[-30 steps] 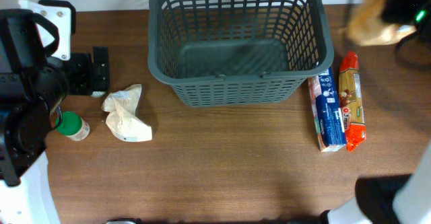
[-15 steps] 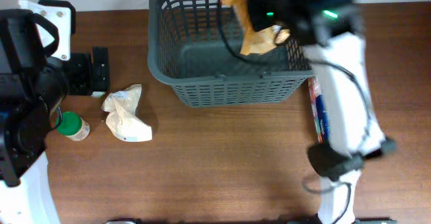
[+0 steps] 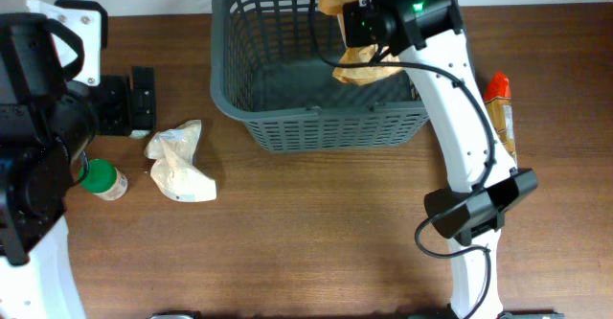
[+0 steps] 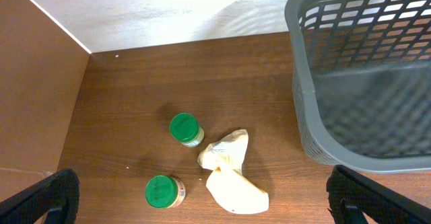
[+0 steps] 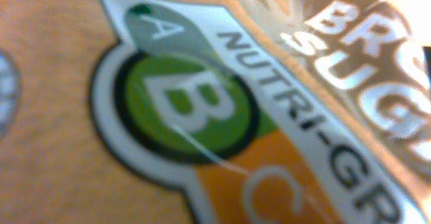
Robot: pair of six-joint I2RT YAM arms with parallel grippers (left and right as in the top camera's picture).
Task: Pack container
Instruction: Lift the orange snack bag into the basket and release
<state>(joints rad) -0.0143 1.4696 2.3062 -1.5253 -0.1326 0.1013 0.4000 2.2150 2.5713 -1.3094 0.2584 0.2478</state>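
Brown bench [image 3: 316, 242], with the container [image 3: 335, 127] sitting mid far edge. The right arm [image 3: 458, 99] reaches over its right side. The right fingers are hidden under the wrist but look clamped on an orange bag [image 3: 369, 68] within the rim. There's an orange packet [image 3: 500, 118] by the right edge. Left fingers [image 4: 40, 197] are spread wide near the left edge, above a white pouch [image 3: 180, 166] and two green-lid jars [image 4: 185, 130].
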